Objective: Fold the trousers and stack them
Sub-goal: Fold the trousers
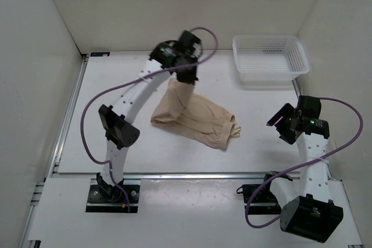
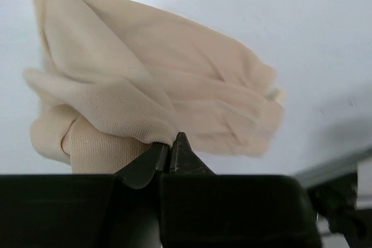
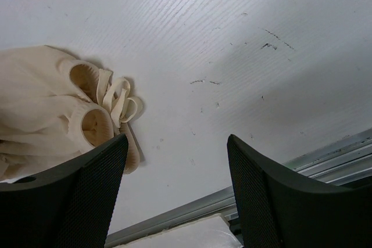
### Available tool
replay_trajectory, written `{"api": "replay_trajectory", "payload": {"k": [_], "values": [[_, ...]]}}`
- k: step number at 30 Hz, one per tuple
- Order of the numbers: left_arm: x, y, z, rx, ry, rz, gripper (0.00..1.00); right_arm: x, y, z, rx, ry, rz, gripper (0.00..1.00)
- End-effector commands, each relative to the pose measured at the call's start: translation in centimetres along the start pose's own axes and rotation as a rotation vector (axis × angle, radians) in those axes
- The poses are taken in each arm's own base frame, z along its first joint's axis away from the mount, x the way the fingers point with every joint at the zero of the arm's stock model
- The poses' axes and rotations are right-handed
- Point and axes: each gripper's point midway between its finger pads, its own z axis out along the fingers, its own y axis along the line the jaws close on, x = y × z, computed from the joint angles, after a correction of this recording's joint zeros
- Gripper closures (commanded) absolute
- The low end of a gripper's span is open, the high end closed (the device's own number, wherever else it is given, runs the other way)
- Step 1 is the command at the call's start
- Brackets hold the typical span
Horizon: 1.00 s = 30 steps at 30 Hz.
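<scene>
Pinching a lifted end of the trousers (image 1: 195, 117), the left pincer (image 2: 172, 146) hangs above; the right pincer (image 3: 175, 143) gapes.

Top view: left hand (image 1: 187, 75) fingertips hidden beneath its own body, so its grip on the trousers (image 1: 197, 121) can't be seen there. Left wrist view: hand body covers cloth's lower edge; far folds blurred. Right wrist view: trousers cut off at left edge, partly behind right hand (image 3: 177, 143) finger (image 3: 87, 190). Rolled openings, cuffs or waist: can't tell.
</scene>
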Motion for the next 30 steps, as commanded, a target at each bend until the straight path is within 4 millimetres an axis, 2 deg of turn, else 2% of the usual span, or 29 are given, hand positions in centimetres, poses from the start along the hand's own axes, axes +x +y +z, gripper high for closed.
{"api": "replay_trajectory", "payload": {"k": [1,2,3,4,5,6,7,8,9,11,12,13,14,15,16,17,18,19,20,21,22,23,24,25,26,27,28,29,30], "values": [[6.1,-7.8,1.1,0.108,0.145,0.078,0.89,-0.4,0.0,-0.4,-0.001,-0.030,-0.028,0.26],[9.4,-11.0,1.2,0.162,0.213,0.134,0.87,-0.5,0.1,-0.5,-0.006,-0.037,-0.029,0.26],[11.7,-12.0,3.0,0.159,0.281,0.163,0.70,-0.5,0.1,-0.5,-0.006,-0.037,-0.029,0.26],[13.3,-12.5,3.7,0.157,0.319,0.182,0.37,-0.5,0.1,-0.5,-0.006,-0.037,-0.029,0.26],[15.1,-12.3,4.5,0.128,0.371,0.188,0.22,-0.5,0.1,-0.5,-0.006,-0.037,-0.029,0.26],[15.6,-12.0,4.7,0.117,0.386,0.190,0.09,-0.5,0.1,-0.5,-0.006,-0.037,-0.029,0.26],[15.6,-11.6,4.6,0.104,0.384,0.192,0.00,-0.5,0.1,-0.5,-0.006,-0.037,-0.029,0.26],[15.6,-11.0,4.6,0.076,0.376,0.187,0.00,-0.5,0.1,-0.5,-0.006,-0.037,-0.029,0.26],[14.4,-10.4,3.4,0.079,0.341,0.172,0.00,-0.4,0.2,-0.6,-0.015,-0.032,-0.029,0.26],[12.7,-9.1,2.4,0.069,0.304,0.141,0.00,-0.5,0.5,-0.4,-0.028,-0.028,-0.029,0.26],[12.6,-8.5,2.1,0.064,0.301,0.132,0.04,-0.4,0.7,-0.4,-0.039,-0.022,-0.030,0.26],[12.0,-8.4,0.8,0.072,0.275,0.130,0.13,-0.7,1.5,-0.2,-0.067,-0.025,-0.030,0.26],[11.3,-8.1,0.6,0.081,0.249,0.115,0.25,-0.5,2.3,-0.3,-0.110,-0.014,-0.033,0.30],[11.9,-7.7,0.8,0.072,0.262,0.117,0.41,-0.2,2.9,0.2,-0.130,0.018,-0.043,0.35],[11.8,-7.6,0.3,0.080,0.250,0.115,0.72,-0.6,3.9,0.3,-0.164,0.014,-0.059,0.41],[12.2,-7.3,0.2,0.073,0.260,0.116,0.84,-0.3,5.1,0.3,-0.201,0.032,-0.121,0.53],[13.1,-6.6,1.2,0.057,0.292,0.111,0.90,0.1,6.1,1.1,-0.219,0.078,-0.162,0.57],[13.5,-6.3,1.0,0.051,0.302,0.112,0.90,0.5,7.1,1.3,-0.243,0.112,-0.211,0.59],[13.9,-5.9,0.7,0.045,0.309,0.113,0.90,0.9,9.1,0.6,-0.281,0.133,-0.321,0.60],[13.5,-4.7,1.1,0.009,0.297,0.072,0.90,1.6,9.6,1.8,-0.247,0.188,-0.371,0.60],[14.4,-3.4,1.6,-0.016,0.322,0.061,0.90,2.0,10.4,1.9,-0.243,0.208,-0.427,0.60],[13.9,-2.5,0.7,-0.015,0.299,0.028,0.90,3.0,12.4,1.1,-0.269,0.225,-0.522,0.60],[12.9,-0.2,0.7,-0.042,0.282,-0.037,0.88,3.4,12.9,2.1,-0.233,0.233,-0.584,0.53],[13.8,1.8,1.0,-0.064,0.310,-0.082,0.88,4.1,13.4,2.1,-0.217,0.242,-0.626,0.47],[12.5,2.7,-0.3,-0.035,0.250,-0.123,0.86,5.1,15.4,1.6,-0.233,0.226,-0.703,0.43],[12.0,4.0,-0.7,-0.031,0.234,-0.164,0.84,5.8,15.6,2.3,-0.184,0.238,-0.722,0.38],[11.7,6.6,-0.8,-0.046,0.230,-0.237,0.84,6.2,16.1,2.4,-0.168,0.221,-0.759,0.38],[10.8,7.5,-2.2,-0.039,0.177,-0.274,0.83,7.2,17.0,2.3,-0.158,0.206,-0.807,0.38],[10.6,8.5,-2.7,-0.048,0.160,-0.299,0.83,8.0,17.8,2.8,-0.159,0.223,-0.834,0.38]]}}
